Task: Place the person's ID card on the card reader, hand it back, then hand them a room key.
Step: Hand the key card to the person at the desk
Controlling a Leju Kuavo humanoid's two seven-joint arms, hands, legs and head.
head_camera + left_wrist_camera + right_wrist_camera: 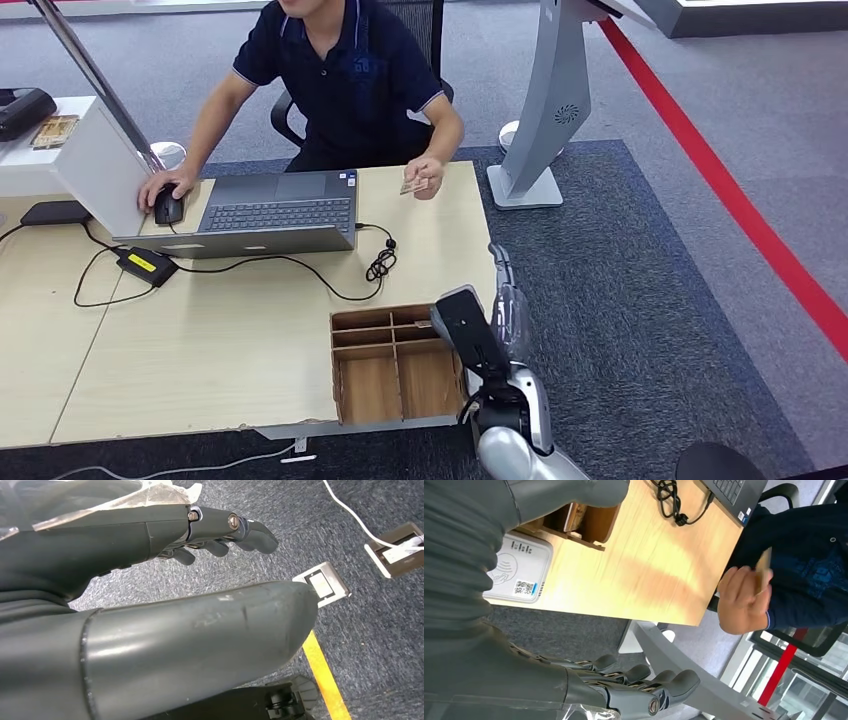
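Person's hand [425, 176] holds ID card [413, 185] above the desk's [240, 330] far edge, well apart from white card reader [519, 567]; right hand [505, 300] empty, fingers apart, beside wooden organizer [395, 365]; left hand [200, 535] empty, fingers loosely apart over carpet.

The tan ID card [413, 185] sits pinched in the person's hand [426, 178] above the tabletop's [200, 340] far edge, while the white card reader [519, 567] lies flat beside the wooden divider tray [392, 362].

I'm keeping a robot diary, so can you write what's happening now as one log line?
stage: awaiting ID card | ID card: held by person's hand | right hand: open, raised beside desk | left hand: open, over floor | card reader: bare
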